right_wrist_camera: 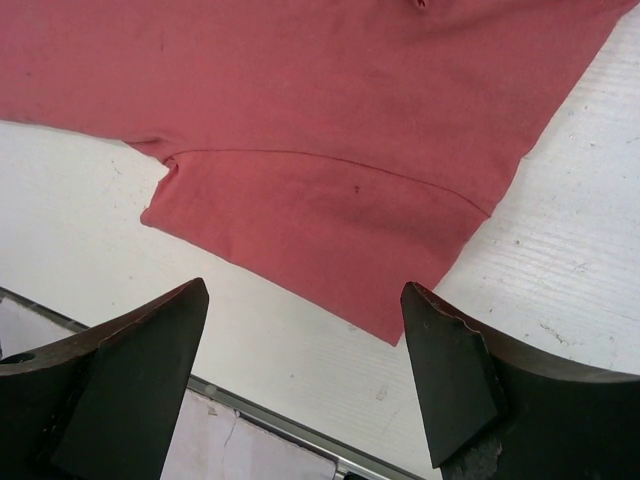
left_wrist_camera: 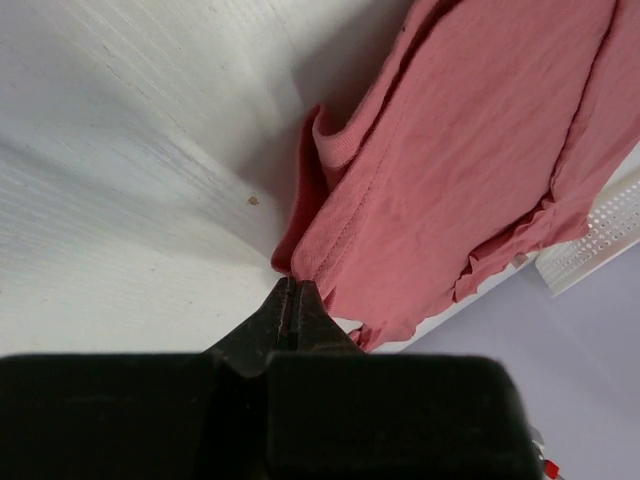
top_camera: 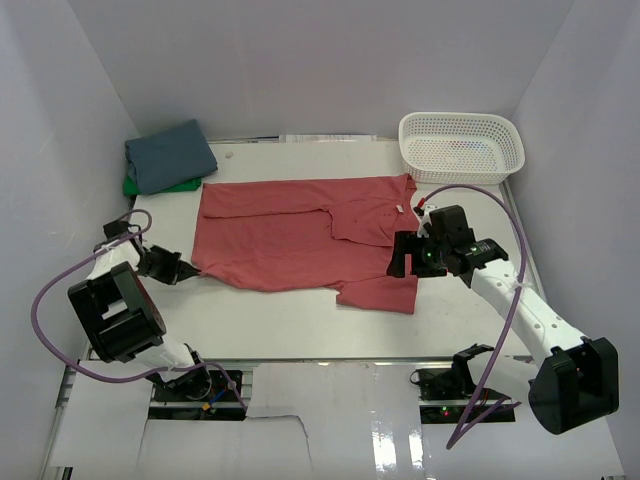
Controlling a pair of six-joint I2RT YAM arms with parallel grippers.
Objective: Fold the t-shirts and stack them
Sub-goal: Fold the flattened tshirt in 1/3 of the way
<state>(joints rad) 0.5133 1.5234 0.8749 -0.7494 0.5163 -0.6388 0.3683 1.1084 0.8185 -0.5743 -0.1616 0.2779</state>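
The coral-red t-shirt (top_camera: 300,235) lies across the middle of the table, its far side and sleeve folded over, with its white neck label (top_camera: 397,209) toward the right. My left gripper (top_camera: 186,268) is at the shirt's near-left corner, and in the left wrist view it (left_wrist_camera: 291,288) is shut, with the corner of the shirt (left_wrist_camera: 450,150) pinched at its tips. My right gripper (top_camera: 403,258) hovers open over the near-right sleeve (right_wrist_camera: 330,230); in the right wrist view it (right_wrist_camera: 305,290) holds nothing. The slate-blue shirt (top_camera: 170,155) lies folded on the bright green one (top_camera: 150,187) at the far left.
A white mesh basket (top_camera: 462,147) stands at the far right corner; its rim shows in the left wrist view (left_wrist_camera: 600,235). White walls close in the table on the left, back and right. The table's near edge (right_wrist_camera: 290,425) lies just below the sleeve.
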